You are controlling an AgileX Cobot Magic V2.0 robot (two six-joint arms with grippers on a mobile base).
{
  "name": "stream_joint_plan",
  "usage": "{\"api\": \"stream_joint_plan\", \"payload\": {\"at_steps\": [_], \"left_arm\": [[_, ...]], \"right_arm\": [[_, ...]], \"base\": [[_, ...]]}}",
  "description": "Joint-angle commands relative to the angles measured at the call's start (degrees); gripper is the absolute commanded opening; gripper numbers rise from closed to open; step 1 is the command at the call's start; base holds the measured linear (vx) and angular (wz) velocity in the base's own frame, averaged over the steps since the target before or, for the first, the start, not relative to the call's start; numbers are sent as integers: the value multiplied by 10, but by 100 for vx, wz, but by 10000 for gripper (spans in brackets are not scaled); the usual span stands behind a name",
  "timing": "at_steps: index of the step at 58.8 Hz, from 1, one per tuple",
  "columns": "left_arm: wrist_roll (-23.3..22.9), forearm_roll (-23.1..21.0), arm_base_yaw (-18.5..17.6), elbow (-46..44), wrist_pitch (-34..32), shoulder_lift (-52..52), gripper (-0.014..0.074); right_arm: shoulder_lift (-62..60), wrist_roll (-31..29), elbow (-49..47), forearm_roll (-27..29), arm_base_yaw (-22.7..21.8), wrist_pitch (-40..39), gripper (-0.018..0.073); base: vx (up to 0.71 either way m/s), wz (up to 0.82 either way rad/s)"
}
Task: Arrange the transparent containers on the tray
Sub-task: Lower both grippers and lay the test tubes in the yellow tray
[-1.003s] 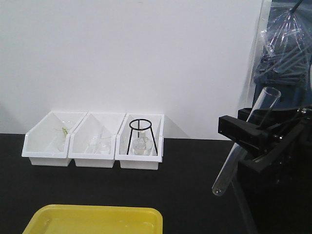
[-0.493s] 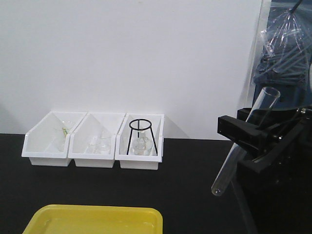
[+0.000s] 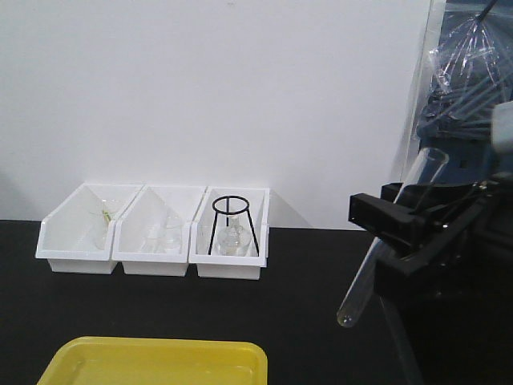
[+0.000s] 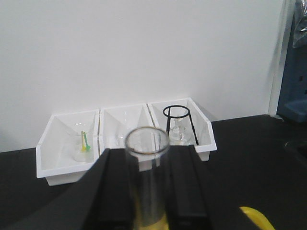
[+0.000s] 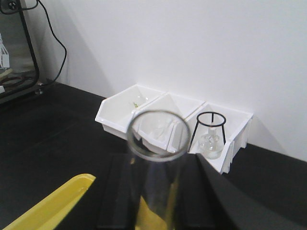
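three white bins [image 3: 152, 263] sit side by side against the white wall at the back of the black table [image 3: 304, 281]. the left bin [image 4: 57, 143] holds a small clear beaker [image 4: 82, 147] with a green-and-yellow stick in it. the middle bin [image 4: 139, 120] holds clear glassware too faint to tell apart. the right bin [image 4: 204, 136] holds a black tripod ring [image 4: 177, 116] standing over a small clear glass piece whose shape is hard to make out. the yellow tray [image 3: 160, 343] lies at the near edge of the table, cut off by the bottom of the front view, so only its far rim and a strip of floor show. the right gripper [image 3: 389, 228] has its jaws pinching the right tube [image 3: 359, 287] about mid-length. this tube is tilted, with its open rim up to the right and its rounded bottom down to the left, in the air off to the right of the tray and apart from it. the left gripper [image 4: 148, 158] shows only in its own wrist view, where its two black fingers [image 4: 115, 191] press on either side of the left tube [image 4: 146, 187]. this tube's open rim faces the camera and its lower end is hidden below the frame. yellow shows through its glass, but how it sits over the tray cannot be told.
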Motion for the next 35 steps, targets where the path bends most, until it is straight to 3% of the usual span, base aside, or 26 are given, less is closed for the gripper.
{"api": "stream_joint_plan", "payload": {"at_steps": [1,12,23,35], "left_arm": [[-1,0,-3,-20,-45,21,132],[-1,0,-3,-20,-50,103,139],[-2,-1,-3,-20,-51,204,139],[-33,0,-3,-20,-75,309,142]], "right_arm": [[28,19,-20,-5,0,-60,165],[115,56,-23,2,0,-111,168],[216,108,-25,61,0,-178,174],[335,108,-102,87,1,-151,181]], "base": [[0,0],[0,0],[0,0],[0,0]]}}
